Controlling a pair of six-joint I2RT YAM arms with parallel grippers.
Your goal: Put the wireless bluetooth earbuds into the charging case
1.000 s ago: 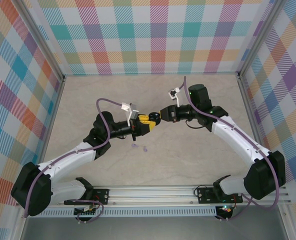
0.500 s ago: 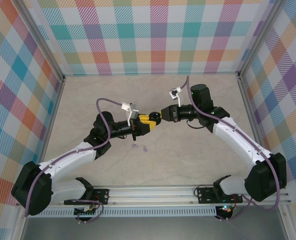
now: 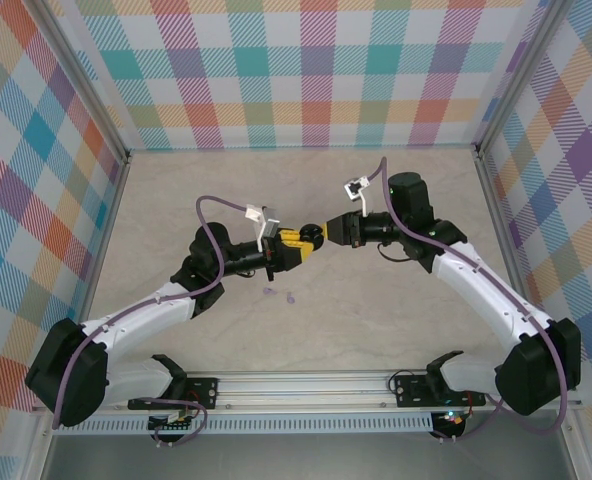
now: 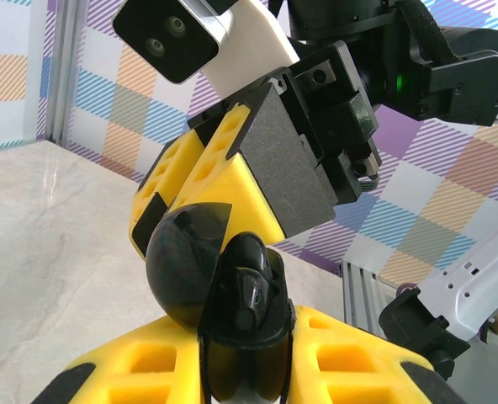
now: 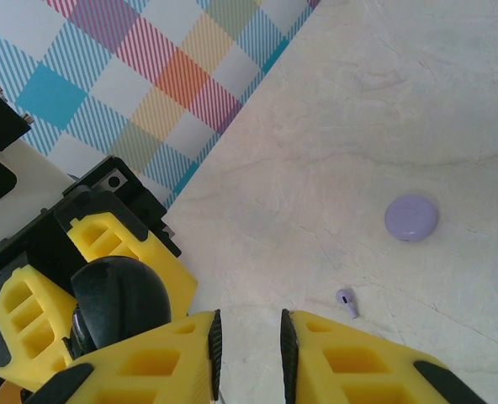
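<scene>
Item 1, left gripper (image 3: 304, 238): raised over mid-table, pointing right. Its yellow fingers (image 4: 358, 353) are clamped on the black case (image 4: 182, 269).

Item 2, black case: round, glossy, held off the table between the two grippers. From the left wrist, a domed half leans left with a second glossy black part (image 4: 249, 286) tight against it. Whether that part is a bud or the case's other half cannot be told.

Item 3, right gripper (image 3: 326, 227): faces the left gripper from the right, its tips right at the black case. From the right wrist, its yellow fingers (image 5: 350, 362) stand a narrow slit apart. Nothing sits in that slit. From the left wrist, one grey pad (image 4: 291, 168) angles down toward the case's dome.

Item 4, lavender bud (image 5: 346, 300): tiny, lying loose on the table (image 3: 376, 320), below the held case and on its near side, touched by nothing.

Item 5, lavender case (image 5: 410, 217): round, lid shut, flat on the table near the lavender bud but apart from it.

Item 6, walls (image 3: 316, 80): plaid panels in many colours on three sides of the pale marbled table
</scene>
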